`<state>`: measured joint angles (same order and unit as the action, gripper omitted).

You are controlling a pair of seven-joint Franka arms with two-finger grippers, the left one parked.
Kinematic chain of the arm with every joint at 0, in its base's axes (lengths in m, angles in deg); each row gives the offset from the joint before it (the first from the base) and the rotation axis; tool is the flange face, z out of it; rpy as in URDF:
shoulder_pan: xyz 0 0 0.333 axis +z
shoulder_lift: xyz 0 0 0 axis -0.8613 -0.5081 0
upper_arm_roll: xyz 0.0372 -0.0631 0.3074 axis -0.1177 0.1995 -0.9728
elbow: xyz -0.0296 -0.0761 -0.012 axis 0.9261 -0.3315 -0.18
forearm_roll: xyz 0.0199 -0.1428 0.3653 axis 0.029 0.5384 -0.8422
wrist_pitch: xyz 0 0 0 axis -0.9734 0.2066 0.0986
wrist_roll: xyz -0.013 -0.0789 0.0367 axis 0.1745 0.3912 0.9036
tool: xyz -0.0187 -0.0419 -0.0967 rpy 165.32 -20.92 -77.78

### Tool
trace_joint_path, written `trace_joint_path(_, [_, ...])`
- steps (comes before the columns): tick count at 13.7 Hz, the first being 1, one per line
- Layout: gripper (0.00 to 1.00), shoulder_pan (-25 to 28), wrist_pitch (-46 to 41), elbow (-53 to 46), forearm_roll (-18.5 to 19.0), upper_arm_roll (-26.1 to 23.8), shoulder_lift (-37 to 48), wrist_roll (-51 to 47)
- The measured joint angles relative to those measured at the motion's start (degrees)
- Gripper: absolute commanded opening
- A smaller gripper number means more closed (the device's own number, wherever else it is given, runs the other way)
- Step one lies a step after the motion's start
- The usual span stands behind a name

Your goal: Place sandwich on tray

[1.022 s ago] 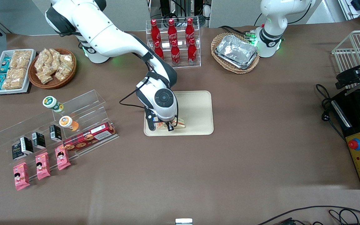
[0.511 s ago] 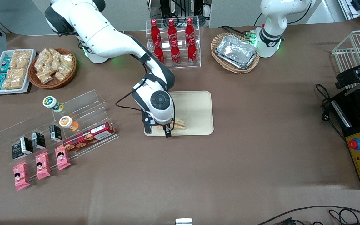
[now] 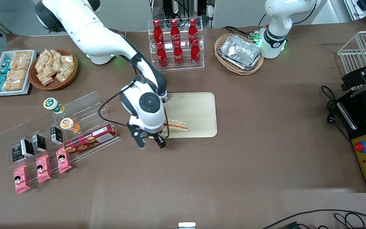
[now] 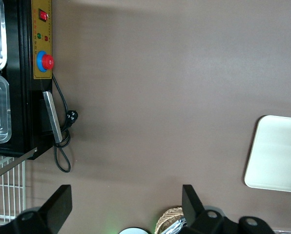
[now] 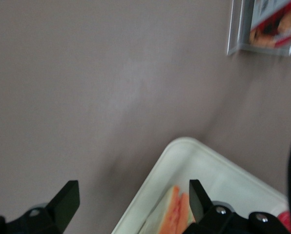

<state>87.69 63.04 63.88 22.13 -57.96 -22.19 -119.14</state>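
The sandwich (image 3: 177, 126), a clear-wrapped wedge with a red-orange stripe, lies on the cream-beige tray (image 3: 199, 108) near the tray's edge nearest the front camera. My right gripper (image 3: 151, 144) is open and empty, off the tray over the brown table, nearer the front camera than the sandwich and toward the working arm's end. In the right wrist view the sandwich (image 5: 177, 214) lies by the tray's rounded corner (image 5: 184, 146), between my two black fingers (image 5: 65, 200), with my gripper (image 5: 133, 202) above it.
A clear acrylic rack with a red biscuit box (image 3: 89, 138), small cartons and cups stands toward the working arm's end, pink snack packets (image 3: 43, 168) by it. A rack of red cola bottles (image 3: 176, 43) and a basket of foil trays (image 3: 240, 52) stand farther from the front camera.
My gripper has let go of the sandwich, risen and moved off the tray toward the working arm's end and the front camera. The sandwich stays on the tray.
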Motion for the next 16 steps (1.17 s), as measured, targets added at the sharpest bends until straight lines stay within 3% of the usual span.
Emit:
trace_joint_path(5, [1.0,-8.6,-8.5,-0.2,-0.7,-0.1,6.4,20.3])
trace_joint_path(10, [1.0,-19.1,-14.6,-0.4,-7.3,1.5,13.6,47.7])
trace_joint_path(16, [1.0,-22.4,-21.0,-0.5,-12.1,14.9,21.2,74.9])
